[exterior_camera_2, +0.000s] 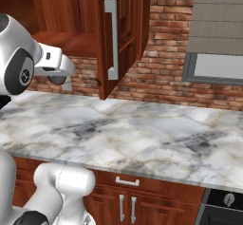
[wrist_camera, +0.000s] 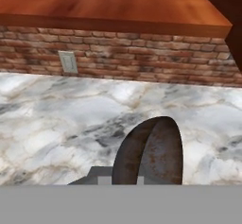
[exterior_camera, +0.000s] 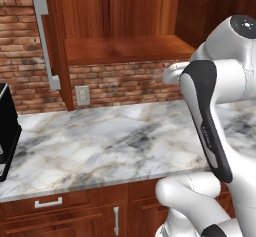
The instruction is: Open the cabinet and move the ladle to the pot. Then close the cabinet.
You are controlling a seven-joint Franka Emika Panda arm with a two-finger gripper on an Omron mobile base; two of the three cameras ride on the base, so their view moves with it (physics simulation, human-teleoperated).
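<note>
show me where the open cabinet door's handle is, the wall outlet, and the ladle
cabinet door handle (exterior_camera_2: 112, 39): right base view, middle of the silver bar.
wall outlet (exterior_camera: 82, 95): left base view, centre of the plate on the brick wall.
ladle (wrist_camera: 153, 154): hand view, on the dark rusty bowl, just above the gripper.

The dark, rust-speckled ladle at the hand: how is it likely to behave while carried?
The dark rust-speckled ladle looks like rigid metal, so probably no flopping. Its deep rounded bowl seems the heavy end and may twist in the grip. On the smooth marble counter it would likely rock.
</note>
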